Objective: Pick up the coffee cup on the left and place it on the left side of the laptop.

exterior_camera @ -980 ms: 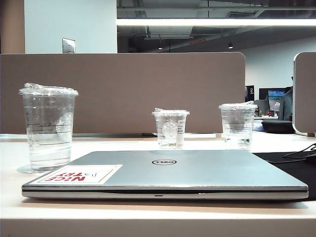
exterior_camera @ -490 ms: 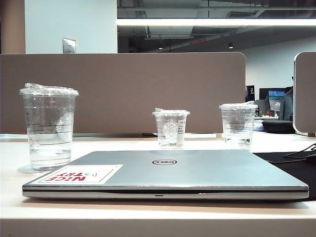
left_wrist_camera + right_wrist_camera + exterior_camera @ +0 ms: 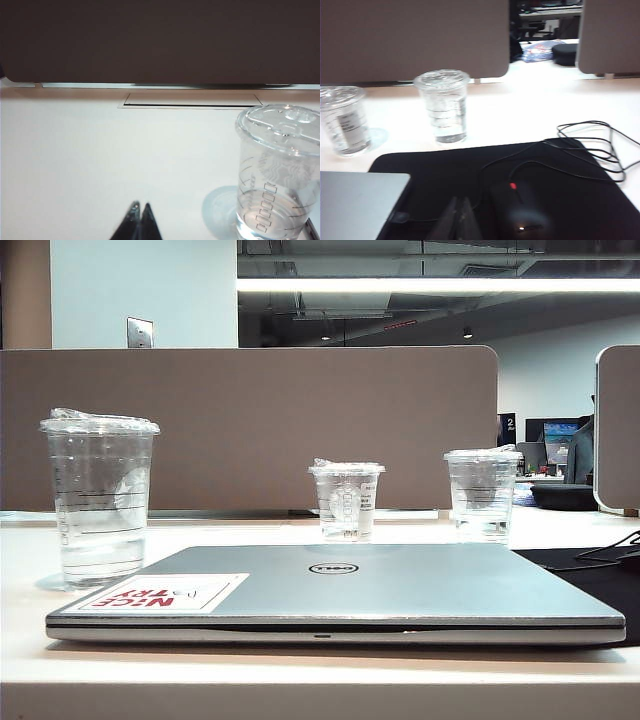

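I see the coffee cup (image 3: 99,502) standing upright on the counter (image 3: 300,680), just beside the laptop (image 3: 340,590) at its back left corner. It looks thin, light and easy to crush, with a little water inside, so I would grip the middle of the wall softly. The left end effector (image 3: 139,214) and the right end effector (image 3: 458,212) are both pressed together and empty.

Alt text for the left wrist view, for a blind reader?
A tall clear coffee cup with ring lines stands on a pale table, apart from the shut left gripper. A dark partition fills the background.
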